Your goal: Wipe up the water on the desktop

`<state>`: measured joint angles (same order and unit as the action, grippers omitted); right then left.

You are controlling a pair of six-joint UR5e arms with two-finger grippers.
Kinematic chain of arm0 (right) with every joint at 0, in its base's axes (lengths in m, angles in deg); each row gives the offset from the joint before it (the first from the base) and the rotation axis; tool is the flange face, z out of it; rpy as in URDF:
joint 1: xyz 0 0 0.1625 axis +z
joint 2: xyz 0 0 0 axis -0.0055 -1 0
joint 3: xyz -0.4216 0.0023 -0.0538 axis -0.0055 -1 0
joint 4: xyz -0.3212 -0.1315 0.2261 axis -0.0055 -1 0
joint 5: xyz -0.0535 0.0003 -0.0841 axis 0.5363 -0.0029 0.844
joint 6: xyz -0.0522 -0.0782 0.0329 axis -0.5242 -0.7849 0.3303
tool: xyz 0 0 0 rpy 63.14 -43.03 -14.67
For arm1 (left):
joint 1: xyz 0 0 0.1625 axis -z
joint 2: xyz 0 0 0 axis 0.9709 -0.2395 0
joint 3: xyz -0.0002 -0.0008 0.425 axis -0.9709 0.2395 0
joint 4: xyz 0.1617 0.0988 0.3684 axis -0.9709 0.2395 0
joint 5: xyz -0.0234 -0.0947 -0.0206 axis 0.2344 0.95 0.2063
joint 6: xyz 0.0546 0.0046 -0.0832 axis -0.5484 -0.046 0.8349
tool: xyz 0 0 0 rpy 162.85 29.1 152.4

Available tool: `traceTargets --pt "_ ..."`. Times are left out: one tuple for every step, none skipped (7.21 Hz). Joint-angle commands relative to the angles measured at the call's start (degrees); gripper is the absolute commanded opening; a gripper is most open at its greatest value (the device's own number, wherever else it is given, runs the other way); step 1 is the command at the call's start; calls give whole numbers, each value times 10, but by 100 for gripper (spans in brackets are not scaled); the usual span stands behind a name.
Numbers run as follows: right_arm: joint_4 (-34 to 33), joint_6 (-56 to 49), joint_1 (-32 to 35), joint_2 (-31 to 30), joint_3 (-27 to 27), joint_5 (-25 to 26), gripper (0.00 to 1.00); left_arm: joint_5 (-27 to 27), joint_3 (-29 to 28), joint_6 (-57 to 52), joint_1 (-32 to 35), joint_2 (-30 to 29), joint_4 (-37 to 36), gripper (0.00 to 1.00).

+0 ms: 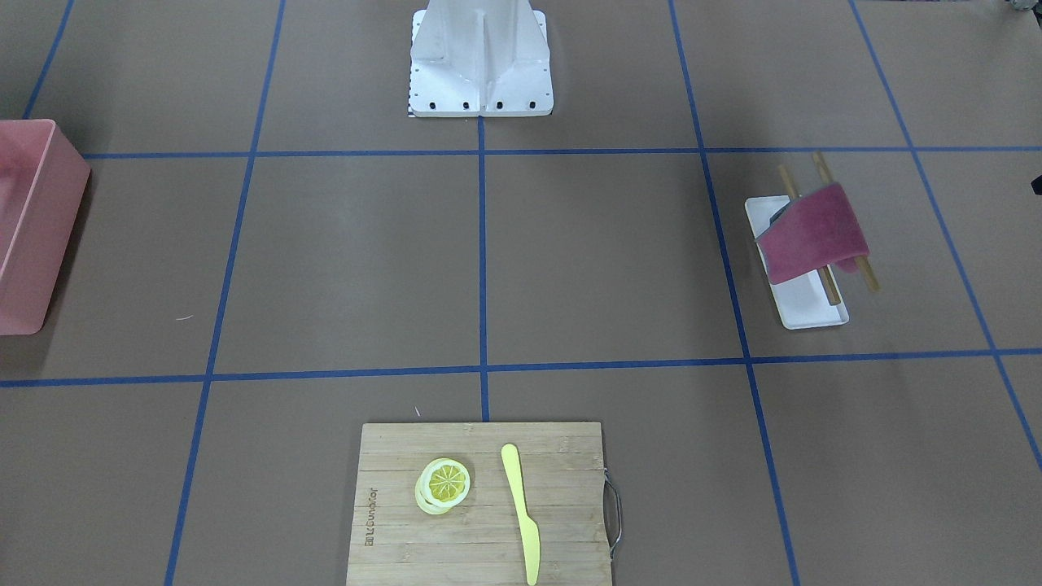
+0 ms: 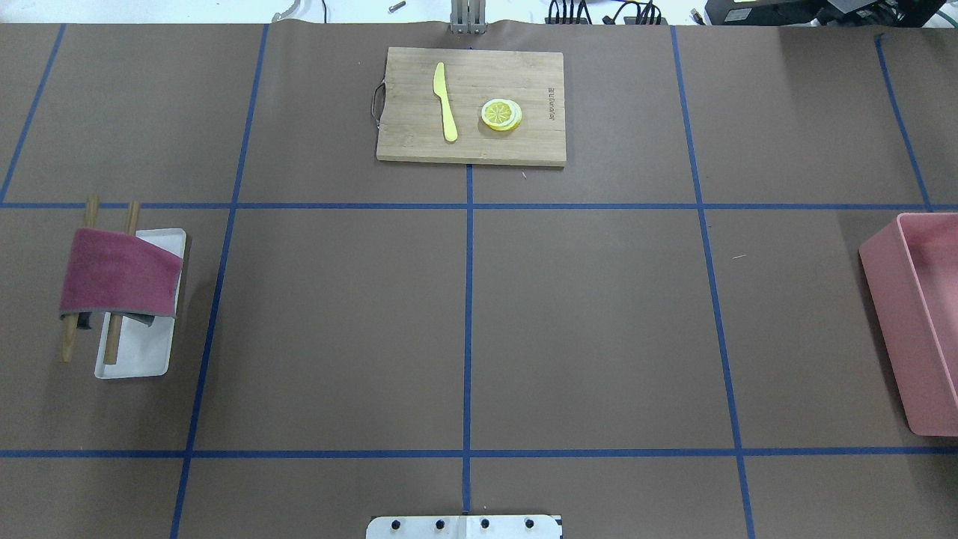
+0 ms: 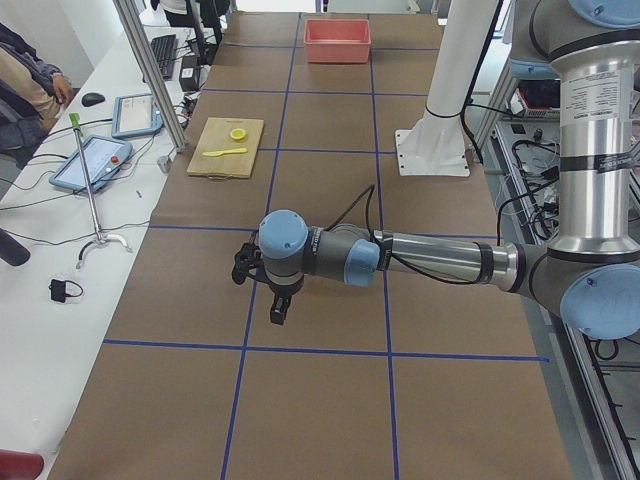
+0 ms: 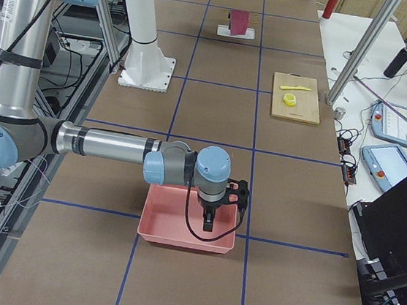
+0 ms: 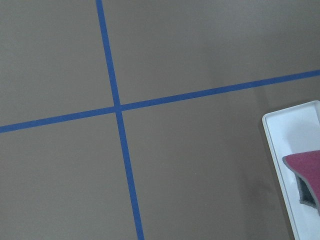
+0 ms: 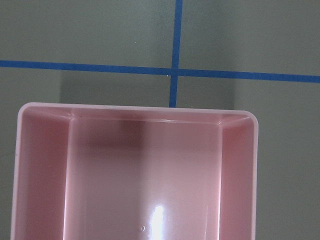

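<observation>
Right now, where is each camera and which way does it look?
Front-facing: across the table, facing the robot, looking down on the desktop; white base shows.
Overhead: behind the robot, looking forward and down; base's edge shows.
Exterior left: table's end at robot's left; left arm near.
Exterior right: opposite end; right arm near, over the pink bin.
Left wrist: straight down at desktop and white tray; no body.
Right wrist: straight down into the bin; no body.
Shared: front-facing and overhead both show the cutting board and red cloth.
</observation>
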<state>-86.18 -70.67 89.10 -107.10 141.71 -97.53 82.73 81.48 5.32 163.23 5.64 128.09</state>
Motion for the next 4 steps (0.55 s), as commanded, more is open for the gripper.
traceTargets --pt "0 1 0 0 0 -1 100 2 5 41 -14 -10 2 98" --pt "0 1 0 1 -3 -1 100 5 23 118 -45 -28 8 97" --pt "1 1 0 1 0 -1 100 6 36 167 -94 -37 40 97" --pt "1 1 0 1 0 -1 100 4 34 249 -126 -50 64 97"
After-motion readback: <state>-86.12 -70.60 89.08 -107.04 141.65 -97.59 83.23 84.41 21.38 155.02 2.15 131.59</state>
